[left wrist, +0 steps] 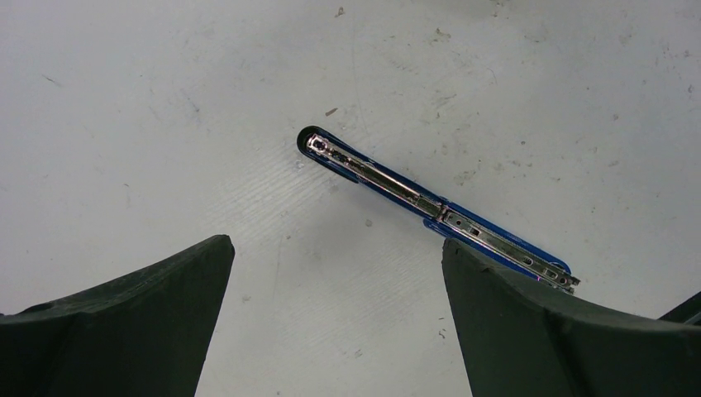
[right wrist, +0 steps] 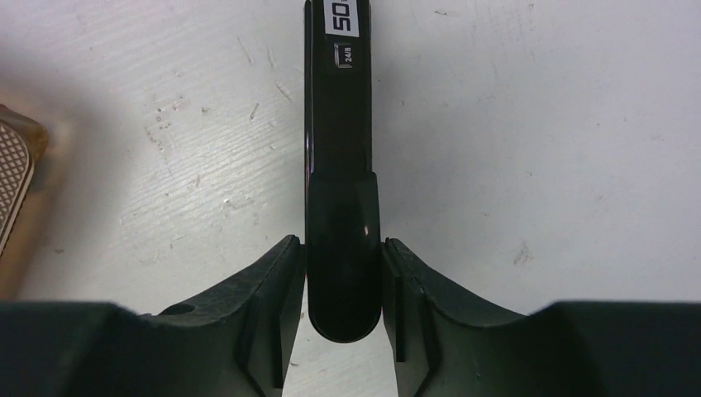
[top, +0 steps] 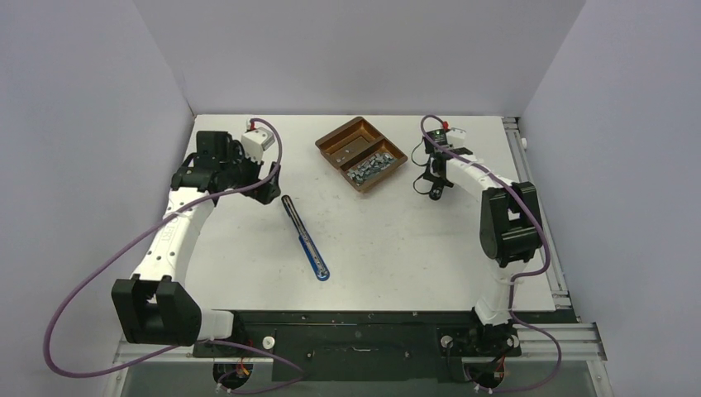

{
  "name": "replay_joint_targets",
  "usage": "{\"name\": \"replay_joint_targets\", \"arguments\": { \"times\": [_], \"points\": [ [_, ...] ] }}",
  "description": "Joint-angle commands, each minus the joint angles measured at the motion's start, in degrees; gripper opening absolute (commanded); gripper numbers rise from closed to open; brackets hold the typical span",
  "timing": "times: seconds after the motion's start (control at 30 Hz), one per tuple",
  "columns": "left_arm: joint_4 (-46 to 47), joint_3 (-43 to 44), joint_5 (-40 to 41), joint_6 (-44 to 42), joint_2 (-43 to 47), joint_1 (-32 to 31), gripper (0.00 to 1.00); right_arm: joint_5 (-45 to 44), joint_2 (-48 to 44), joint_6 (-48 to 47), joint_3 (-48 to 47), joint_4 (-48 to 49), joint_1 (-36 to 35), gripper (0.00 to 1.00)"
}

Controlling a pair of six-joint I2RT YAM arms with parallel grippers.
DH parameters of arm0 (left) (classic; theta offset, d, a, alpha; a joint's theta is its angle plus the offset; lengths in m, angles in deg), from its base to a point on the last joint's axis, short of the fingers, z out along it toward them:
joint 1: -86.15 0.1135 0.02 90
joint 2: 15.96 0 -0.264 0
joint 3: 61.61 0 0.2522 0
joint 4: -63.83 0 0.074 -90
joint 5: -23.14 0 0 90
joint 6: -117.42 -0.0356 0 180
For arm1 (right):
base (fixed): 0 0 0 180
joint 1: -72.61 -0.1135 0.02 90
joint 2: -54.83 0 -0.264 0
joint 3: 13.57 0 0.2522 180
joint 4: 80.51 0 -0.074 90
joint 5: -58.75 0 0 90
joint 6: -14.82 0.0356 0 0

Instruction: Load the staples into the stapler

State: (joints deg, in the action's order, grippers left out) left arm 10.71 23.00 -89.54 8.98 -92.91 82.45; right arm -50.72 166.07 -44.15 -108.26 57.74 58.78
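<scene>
A blue stapler [top: 304, 237] lies opened flat on the white table, its chrome channel [left wrist: 430, 203] facing up. My left gripper [left wrist: 336, 244] hovers open just short of it, nothing between the fingers; in the top view it [top: 266, 188] sits by the stapler's far end. A glossy black stapler [right wrist: 340, 124] marked 50 and 24/8 lies right of the tray. My right gripper [right wrist: 340, 241] has both pads pressed on its rounded near end, and from above that gripper [top: 436, 186] hides it. The staples [top: 369, 165], a silver-grey heap, fill the nearer compartment of the brown tray [top: 331, 136].
The tray's far compartment [top: 351, 142] holds little that I can make out. A corner of the tray [right wrist: 12, 178] shows at the left edge of the right wrist view. Walls close in the table on the left, back and right.
</scene>
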Motion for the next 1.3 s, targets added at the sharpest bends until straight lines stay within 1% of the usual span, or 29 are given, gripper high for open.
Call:
{"name": "replay_joint_targets", "arguments": {
  "times": [0.0, 0.17, 0.2, 0.27, 0.37, 0.47, 0.57, 0.7, 0.77, 0.9, 0.93, 1.0, 1.07, 1.13, 1.2, 1.27],
  "points": [
    [-0.46, -0.10, 0.53, 0.36, 0.48, -0.59, 0.96, 0.22, -1.61, -0.47, 1.86, 3.46, 0.19, 0.35],
    [0.52, -1.14, 1.54, 0.05, 1.57, -1.40, 0.96, 0.85, -6.47, 0.30, 6.49, 4.61, -2.12, 0.12],
    [0.40, -1.15, 1.62, -0.08, 1.75, -1.58, 0.96, 0.61, -7.46, 0.53, 7.32, 4.61, -3.04, 0.09],
    [-0.05, -0.99, 1.80, -0.55, 1.98, -1.93, 0.96, 0.40, -9.80, 1.04, 9.64, 4.62, -5.40, 0.09],
    [-0.83, -1.00, 1.82, -1.25, 2.35, -2.45, 0.96, -0.54, -13.62, 1.83, 13.43, 4.78, -11.49, 0.09],
    [-1.27, -1.52, 1.76, -2.00, 2.89, -2.98, 0.96, -1.33, -17.55, 2.37, 17.81, 5.72, -18.79, 0.09],
    [-0.76, -2.66, 0.56, -1.86, 4.04, -3.32, 0.96, 0.18, -20.77, 2.18, 22.20, 8.63, -26.62, 0.09],
    [0.17, -4.31, -2.02, -2.43, 6.20, -4.17, 0.96, 0.31, -22.13, 2.46, 25.04, 10.20, -35.26, 0.09],
    [-0.37, -4.64, -1.75, -3.45, 6.49, -5.55, 0.96, -0.05, -21.97, 2.28, 25.67, 10.83, -38.91, 0.09],
    [-1.64, -4.65, -0.08, -4.40, 6.19, -8.68, 0.96, -0.79, -20.48, 0.05, 25.61, 11.66, -44.00, 0.09],
    [-0.98, -4.90, -0.41, -3.78, 6.34, -8.94, 0.96, -0.94, -20.22, -0.53, 25.46, 11.77, -44.79, 0.11],
    [-0.19, -5.49, -2.20, -2.90, 6.92, -9.16, 0.96, -1.25, -19.95, -1.40, 25.17, 11.78, -46.02, 0.19],
    [-0.05, -5.81, -3.56, -2.90, 7.51, -10.19, 0.96, -1.32, -20.33, -1.51, 25.34, 11.81, -46.54, 0.31],
    [-0.59, -6.14, -4.57, -4.48, 8.18, -11.27, 0.96, -0.88, -21.63, -1.18, 26.18, 12.11, -46.48, 0.51],
    [-0.56, -6.89, -6.30, -7.25, 8.88, -11.59, 0.96, -0.14, -24.06, -0.95, 27.46, 12.91, -46.53, 0.65],
    [-0.39, -7.81, -8.81, -10.59, 10.30, -11.61, 0.96, 0.75, -27.16, -0.85, 29.12, 14.18, -46.51, 0.70]
  ]
}}
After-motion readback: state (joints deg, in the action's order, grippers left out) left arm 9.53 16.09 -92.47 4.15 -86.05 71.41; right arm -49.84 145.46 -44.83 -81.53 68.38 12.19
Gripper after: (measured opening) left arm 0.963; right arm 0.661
